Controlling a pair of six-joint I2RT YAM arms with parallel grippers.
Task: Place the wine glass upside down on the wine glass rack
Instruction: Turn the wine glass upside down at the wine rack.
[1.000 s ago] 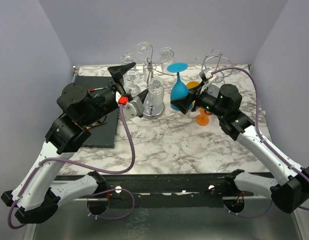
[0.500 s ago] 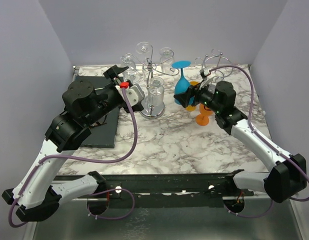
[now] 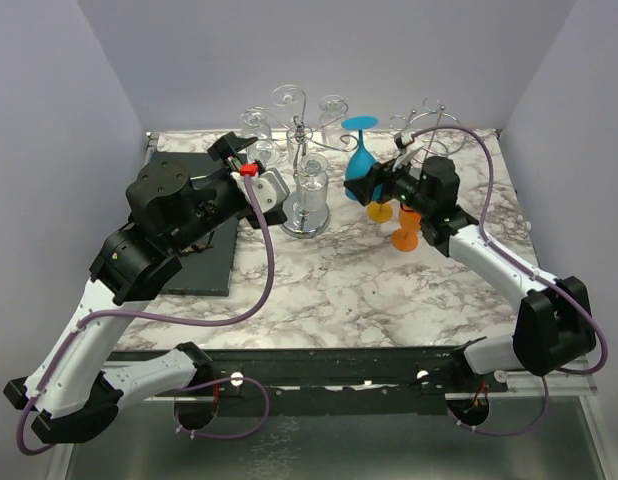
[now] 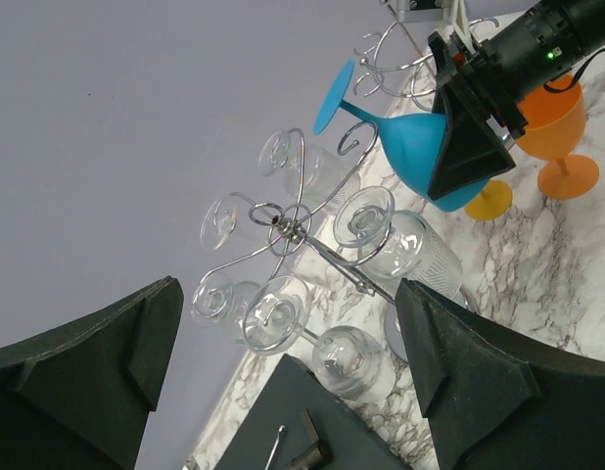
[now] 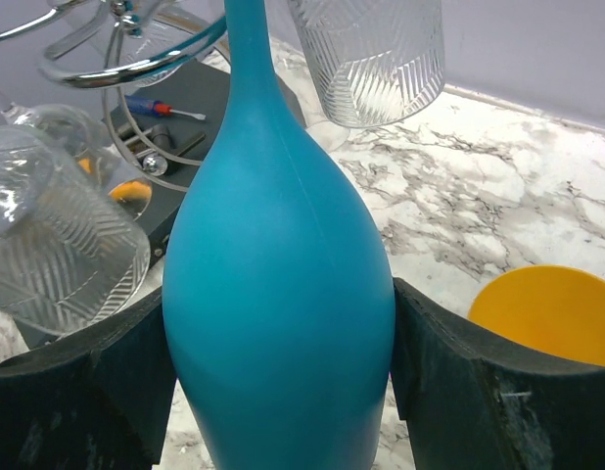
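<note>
Marble-patterned table point(image 3: 339, 290), lilac walls behind – and the right gripper point(image 3: 374, 185) with its pads pressed to either side of the blue wine glass point(image 3: 360, 160), jaws spread fairly wide to span the bowl. The glass is already turned over in the grip, its foot above the fingers and its rim below them, clear of the tabletop.

Ahead of this gripper and a little to its left stands the chrome wine glass rack point(image 3: 301, 135), its curled wire arms hung with clear glasses point(image 4: 395, 245), all upside down and, as far as can be seen, empty. The blue foot sits close beside one curl that looks free.

This appears to be the approach step. The next move likely calls for sliding the stem sideways into that open curl until the foot rests on the wire, without knocking the neighbouring glasses – then letting go.

Just below and behind the right gripper stand an orange goblet point(image 3: 407, 225) and a yellow glass point(image 5: 552, 313); nothing shows inside either.

On the rack's far side the left gripper point(image 3: 239, 152) is fully spread and holds nothing.
</note>
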